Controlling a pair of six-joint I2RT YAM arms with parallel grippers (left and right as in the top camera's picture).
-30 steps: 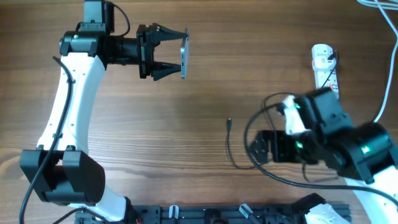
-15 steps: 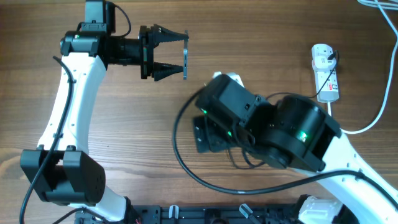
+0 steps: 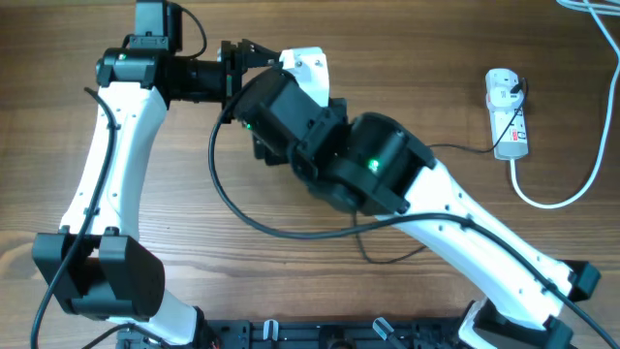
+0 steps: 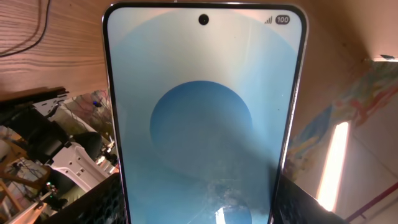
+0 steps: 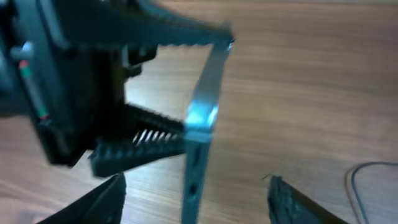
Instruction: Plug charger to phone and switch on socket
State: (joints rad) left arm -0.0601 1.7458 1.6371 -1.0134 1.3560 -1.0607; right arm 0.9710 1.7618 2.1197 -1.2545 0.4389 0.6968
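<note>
Nearest my right wrist camera, the right gripper (image 5: 196, 205) moves in on the phone (image 5: 199, 118), empty and still open but narrowing, so I fear a careless approach would knock it askew or foul the left gripper (image 5: 203, 87), whose jaws pinch it across its width. The phone hangs clear of the table (image 5: 311, 93), upright by my judgement, long axis near vertical, screen facing the left wrist, camera-hole end seemingly down. Farther off the charger (image 3: 465, 149) trails unheld toward the socket (image 3: 509, 126), plug tip hidden.

Soft, even light falls on the wooden surface (image 3: 387, 39), with faint shadows. The right wrist view is heavily motion-blurred. The phone (image 4: 202, 124) screen glows bright and sharp.
</note>
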